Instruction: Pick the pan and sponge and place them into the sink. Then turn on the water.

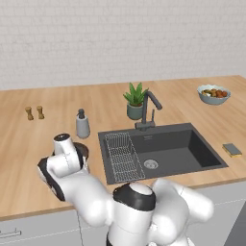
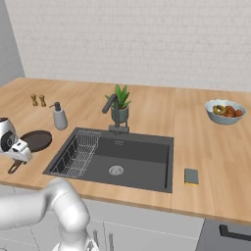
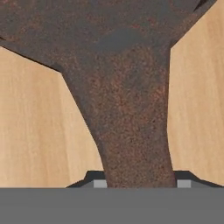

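Pan [image 2: 37, 140], round, dark brown-black, is lying on the wooden counter [image 2: 196, 142], its handle [image 3: 135, 131] sitting clamped between the gripper [image 3: 141, 183] fingers; yellow-green sponge [image 2: 191, 176] and sink [image 2: 142, 152] are waiting.

Kitchen: wood counter [image 1: 29, 139] w/ sink [image 1: 163, 150], faucet [image 1: 150, 108], soap dispenser [image 1: 82, 124].

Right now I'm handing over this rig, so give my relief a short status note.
Gripper: fingers either side of the pan handle, closing on it; grip not confirmed.
Pan: on the counter left of the sink.
Sponge: on the counter right of the sink.
Faucet: no water running.
Done: nothing placed.
Left: pan and sponge into sink, then water on.
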